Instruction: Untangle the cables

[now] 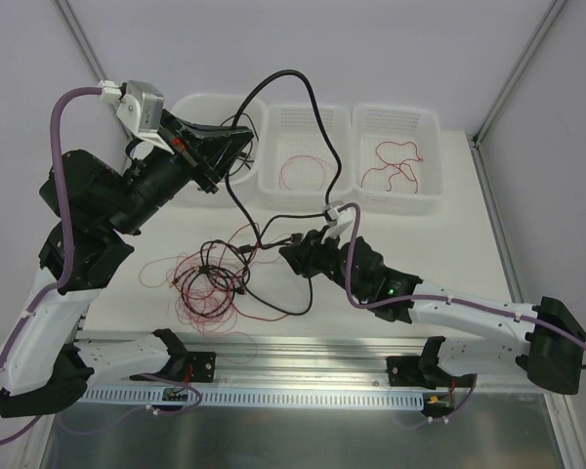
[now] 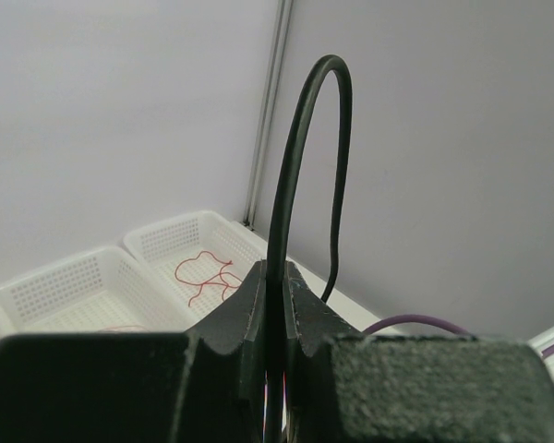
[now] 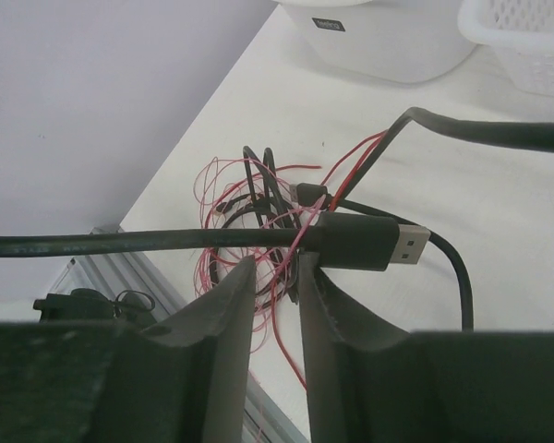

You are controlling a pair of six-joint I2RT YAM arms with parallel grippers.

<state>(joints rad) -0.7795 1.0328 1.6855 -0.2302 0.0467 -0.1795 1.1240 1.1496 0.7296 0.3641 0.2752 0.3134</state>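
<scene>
My left gripper [image 1: 242, 137] is raised at the back left and shut on a thick black cable [image 1: 311, 98]. In the left wrist view that cable [image 2: 300, 120] rises from the closed gripper [image 2: 275, 272] and arcs over. It drops toward my right gripper [image 1: 288, 246] at mid-table. In the right wrist view the right gripper [image 3: 275, 263] stands narrowly open. A black cable [image 3: 120, 243] with a large plug [image 3: 369, 242] crosses just beyond the tips, and a thin pinkish-red wire runs through the gap. A tangle of red and black cables [image 1: 207, 281] lies left of it.
Three white baskets stand along the back: the left one [image 1: 190, 103] under my left gripper, the middle one [image 1: 303, 109] holding a thin red wire, the right one [image 1: 396, 110] holding a red cable [image 1: 396, 166]. A metal rail [image 1: 303, 342] runs along the near edge.
</scene>
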